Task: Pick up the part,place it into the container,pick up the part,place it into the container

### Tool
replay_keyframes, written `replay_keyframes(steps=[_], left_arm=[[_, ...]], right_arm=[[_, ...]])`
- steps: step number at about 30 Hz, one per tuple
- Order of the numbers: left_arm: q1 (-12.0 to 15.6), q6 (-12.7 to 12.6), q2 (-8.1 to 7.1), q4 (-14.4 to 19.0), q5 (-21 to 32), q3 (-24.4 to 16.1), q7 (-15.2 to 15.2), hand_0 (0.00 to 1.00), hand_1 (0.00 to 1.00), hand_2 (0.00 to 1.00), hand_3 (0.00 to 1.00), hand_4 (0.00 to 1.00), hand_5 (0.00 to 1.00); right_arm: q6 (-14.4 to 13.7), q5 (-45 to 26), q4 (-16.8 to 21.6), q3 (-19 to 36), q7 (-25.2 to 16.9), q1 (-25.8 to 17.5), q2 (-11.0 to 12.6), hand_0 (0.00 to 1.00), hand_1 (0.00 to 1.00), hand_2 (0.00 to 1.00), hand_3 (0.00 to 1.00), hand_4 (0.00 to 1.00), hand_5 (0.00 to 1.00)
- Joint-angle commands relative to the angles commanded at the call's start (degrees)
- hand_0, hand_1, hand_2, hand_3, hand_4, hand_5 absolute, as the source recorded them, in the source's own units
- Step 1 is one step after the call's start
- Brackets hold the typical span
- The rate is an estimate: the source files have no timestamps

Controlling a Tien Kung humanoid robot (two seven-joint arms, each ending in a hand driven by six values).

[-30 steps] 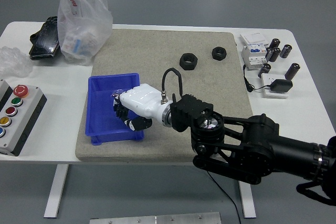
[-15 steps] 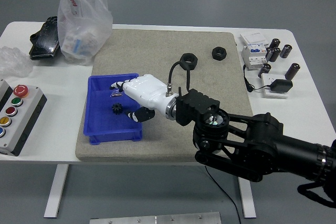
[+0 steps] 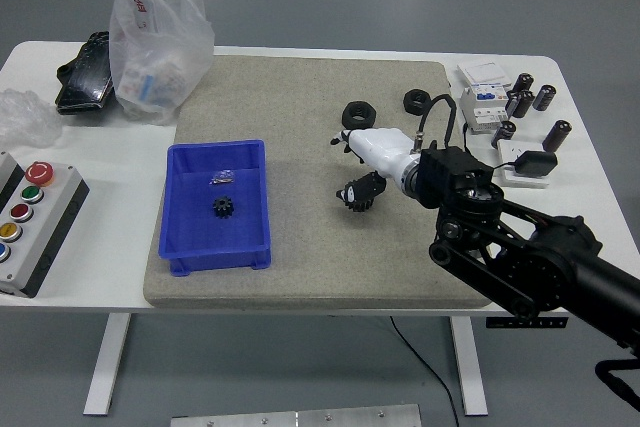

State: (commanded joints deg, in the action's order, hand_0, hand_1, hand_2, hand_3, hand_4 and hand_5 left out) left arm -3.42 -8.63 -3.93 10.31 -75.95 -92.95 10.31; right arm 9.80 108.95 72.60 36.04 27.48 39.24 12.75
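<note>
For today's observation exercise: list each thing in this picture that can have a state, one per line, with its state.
Blue container: upright on the mat, holding parts.
Black gears: one lying inside the container, one at the right hand.
Large nut: on the mat, beside the hand.
Small nut: on the mat, untouched.
Right hand: over the mat, fingers relaxed, holding nothing.
Plastic bag: standing, crumpled.

Two black nuts (image 3: 358, 113) (image 3: 417, 100), two gears (image 3: 222, 207), one blue bin (image 3: 180, 247), six cylinders (image 3: 557, 134).
</note>
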Motion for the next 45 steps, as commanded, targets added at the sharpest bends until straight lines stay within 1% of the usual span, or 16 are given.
replay_keyframes(steps=[4, 5, 7, 11, 12, 17, 18, 23, 24, 29, 30, 33, 35, 39, 42, 45], left_arm=[[0.0, 0.1, -0.05, 0.0, 0.0, 0.0, -0.2, 0.747, 0.697, 0.697, 0.753, 0.777, 0.54], [0.0, 0.1, -0.03, 0.0, 0.0, 0.0, -0.2, 0.747, 0.696, 0.697, 0.752, 0.777, 0.541], [0.1, 0.1, 0.03, 0.0, 0.0, 0.1, -0.1, 0.747, 0.696, 0.697, 0.752, 0.777, 0.541], [0.2, 0.1, 0.14, 0.0, 0.1, 0.1, -0.1, 0.747, 0.696, 0.697, 0.752, 0.777, 0.541], [0.2, 0.1, 0.15, 0.0, 0.2, 0.0, -0.1, 0.747, 0.696, 0.697, 0.753, 0.777, 0.541], [0.1, 0.1, 0.14, 0.0, 0.3, 0.1, -0.3, 0.747, 0.696, 0.697, 0.753, 0.777, 0.541], [0.1, 0.1, 0.14, 0.0, 0.4, 0.1, -0.3, 0.747, 0.696, 0.697, 0.752, 0.777, 0.543], [0.1, 0.2, 0.19, 0.0, 0.5, 0.2, -0.4, 0.747, 0.696, 0.697, 0.752, 0.777, 0.543], [0.1, 0.2, 0.2, 0.0, 0.5, 0.3, -0.4, 0.747, 0.696, 0.697, 0.752, 0.777, 0.543], [0.1, 0.2, 0.2, 0.0, 0.6, 0.3, -0.5, 0.747, 0.696, 0.697, 0.752, 0.777, 0.543], [0.1, 0.2, 0.2, 0.0, 0.6, 0.3, -0.5, 0.746, 0.696, 0.697, 0.752, 0.776, 0.543], [0.1, 0.2, 0.22, 0.0, 0.6, 0.3, -0.5, 0.746, 0.696, 0.697, 0.752, 0.776, 0.543], [0.1, 0.1, 0.23, 0.0, 0.6, 0.3, -0.5, 0.746, 0.696, 0.697, 0.752, 0.776, 0.543], [0.2, 0.1, 0.21, 0.0, 0.5, 0.1, -0.3, 0.746, 0.696, 0.697, 0.752, 0.775, 0.543], [0.3, 0.1, 0.18, 0.0, 0.5, 0.1, -0.2, 0.746, 0.695, 0.697, 0.752, 0.775, 0.544], [0.3, 0.1, 0.15, 0.0, 0.5, 0.1, -0.2, 0.746, 0.695, 0.697, 0.752, 0.775, 0.544]], right_arm=[[1.3, -0.3, -0.6, -1.0, 1.1, -0.5, 0.0, 0.48, 0.719, 0.877, 0.949, 0.949, 0.376], [1.6, -0.2, -0.8, -1.3, 1.3, -0.5, 0.0, 0.492, 0.731, 0.888, 0.953, 0.973, 0.41], [1.9, 0.1, -1.1, -1.6, 1.6, -0.6, 0.0, 0.492, 0.731, 0.888, 0.953, 0.973, 0.41], [1.5, 0.2, -1.6, -2.3, 1.9, -0.6, 0.0, 0.492, 0.731, 0.888, 0.953, 0.973, 0.41], [1.0, 0.3, -1.7, -2.5, 1.8, -0.6, -0.1, 0.456, 0.672, 0.782, 0.842, 0.791, 0.223], [-1.3, 1.1, -2.2, -3.1, 1.6, -0.7, -0.3, 0.456, 0.672, 0.782, 0.842, 0.791, 0.223], [-1.5, 1.3, -2.4, -3.3, 1.6, -0.7, -0.3, 0.373, 0.52, 0.521, 0.584, 0.289, 0.072], [-2.5, 1.8, -2.9, -4.2, 1.5, -0.9, -0.4, 0.373, 0.52, 0.521, 0.584, 0.289, 0.072], [-2.7, 2.0, -2.9, -4.4, 1.6, -1.0, -0.4, 0.364, 0.479, 0.39, 0.471, 0.311, 0.002], [-3.6, 2.7, -2.8, -4.8, 1.5, -1.0, -0.2, 0.364, 0.479, 0.39, 0.471, 0.311, 0.002], [-3.9, 2.8, -2.7, -4.8, 1.4, -1.0, -0.2, 0.382, 0.489, 0.36, 0.429, 0.251, 0.002], [-5.1, 3.4, -1.9, -4.5, 1.0, -0.9, 0.0, 0.382, 0.489, 0.36, 0.429, 0.251, 0.002], [-6.0, 3.7, -0.9, -4.4, 0.7, -0.7, 0.3, 0.382, 0.489, 0.36, 0.429, 0.251, 0.002], [-7.8, 4.3, 2.9, -4.3, 0.3, 0.9, 0.3, 0.381, 0.486, 0.351, 0.411, 0.239, 0.002], [-9.4, 4.8, 6.3, -5.2, -0.4, 2.7, -0.4, 0.379, 0.487, 0.347, 0.403, 0.228, 0.002], [-11.3, 4.6, 9.0, -7.7, -2.3, 5.1, -1.9, 0.379, 0.487, 0.347, 0.403, 0.228, 0.002]])
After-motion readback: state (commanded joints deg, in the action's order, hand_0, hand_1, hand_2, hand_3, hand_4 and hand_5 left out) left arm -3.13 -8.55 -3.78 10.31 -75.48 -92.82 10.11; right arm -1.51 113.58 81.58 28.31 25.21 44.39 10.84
